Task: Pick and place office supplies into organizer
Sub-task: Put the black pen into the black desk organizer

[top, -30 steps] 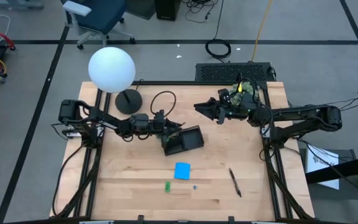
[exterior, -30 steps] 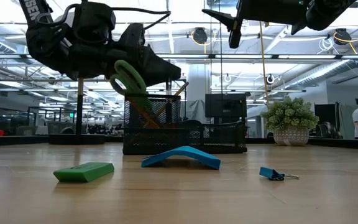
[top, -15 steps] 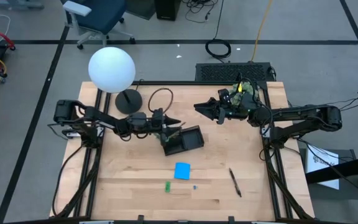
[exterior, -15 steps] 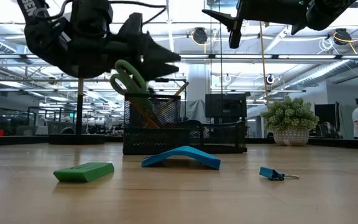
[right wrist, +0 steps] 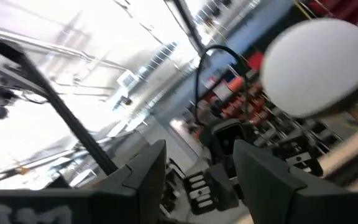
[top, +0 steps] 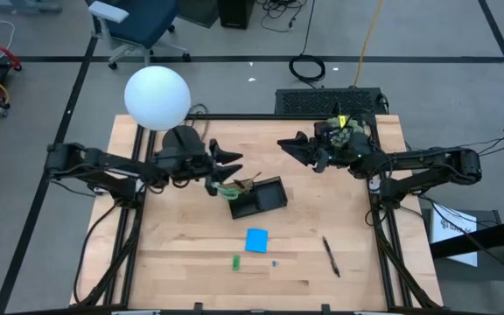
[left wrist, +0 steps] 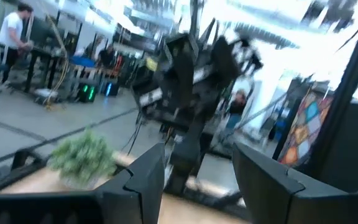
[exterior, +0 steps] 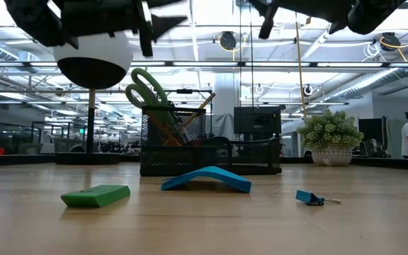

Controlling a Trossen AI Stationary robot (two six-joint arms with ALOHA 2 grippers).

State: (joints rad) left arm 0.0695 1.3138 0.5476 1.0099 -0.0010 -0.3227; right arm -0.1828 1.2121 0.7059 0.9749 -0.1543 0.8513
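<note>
Dark left jaws (top: 232,161) hang released and empty above the tabletop (top: 182,254), beside the black organizer (top: 258,197) holding green-handled scissors (exterior: 147,88). Right jaws (top: 289,145) hover parted, empty. Blue note pad (top: 256,240) lies nearby.

Overhead light even on the counter (top: 182,254), shadows soft. Low view backlit by ceiling lights (exterior: 227,40). Both wrist views motion-blurred, glare-washed.
</note>
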